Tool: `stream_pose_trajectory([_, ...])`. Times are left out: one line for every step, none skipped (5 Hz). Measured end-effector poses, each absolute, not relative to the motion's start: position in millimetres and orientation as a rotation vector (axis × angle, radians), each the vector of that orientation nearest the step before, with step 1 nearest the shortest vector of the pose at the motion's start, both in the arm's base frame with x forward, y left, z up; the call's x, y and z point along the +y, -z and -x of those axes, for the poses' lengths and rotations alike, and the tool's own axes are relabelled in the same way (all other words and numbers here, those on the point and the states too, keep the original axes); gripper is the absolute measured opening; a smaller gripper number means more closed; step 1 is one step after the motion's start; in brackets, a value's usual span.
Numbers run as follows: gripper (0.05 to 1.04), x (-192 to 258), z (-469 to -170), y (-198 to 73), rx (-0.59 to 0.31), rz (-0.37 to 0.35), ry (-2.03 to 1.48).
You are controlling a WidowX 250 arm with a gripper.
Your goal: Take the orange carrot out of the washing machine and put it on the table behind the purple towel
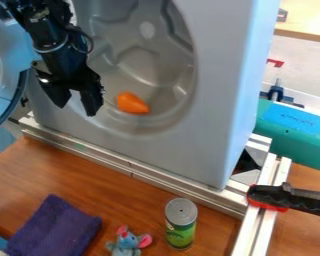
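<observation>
"Looking at the orange toy (130, 103) inside the gray drum (146, 62), how would it handle?"
"Probably light, stiff, slippery; its thick middle seems safest to hold."
"And the gripper (76, 110)?"
"Jaws spread and empty, near it."

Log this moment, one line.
tool: open, holding nothing, near gray drum | orange object: inside drum | wooden table: purple cloth, plush toy, green can

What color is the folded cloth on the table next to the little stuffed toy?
Purple, seen in the camera view.
</observation>
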State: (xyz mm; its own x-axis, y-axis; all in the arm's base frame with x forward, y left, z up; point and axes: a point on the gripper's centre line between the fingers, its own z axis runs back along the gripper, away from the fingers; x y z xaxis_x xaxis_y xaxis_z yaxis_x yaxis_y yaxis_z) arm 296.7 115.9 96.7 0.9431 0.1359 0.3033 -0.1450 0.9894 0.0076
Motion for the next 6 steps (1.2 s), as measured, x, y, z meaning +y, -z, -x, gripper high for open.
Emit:
stream_pose_trajectory([1.001, 114.6, -293.9, -87.9, -0.278, -0.02, -0.144])
stream_pose_trajectory([1.001, 121.0, -304.6, -82.0, -0.264, -0.035, -0.077])
stream_pose_trajectory([1.001, 127.1, -324.2, -81.8, -0.254, -0.042, 0.014])
stream_pose_trajectory([1.001, 110.0, -343.8, -74.5, -0.207, -0.075, 0.196])
stream_pose_trajectory([1.001, 90.6, -352.5, -65.9, -0.158, -0.07, 0.334])
stream_pose_trajectory([1.001, 77.2, -361.6, -65.4, -0.134, -0.101, 0.424])
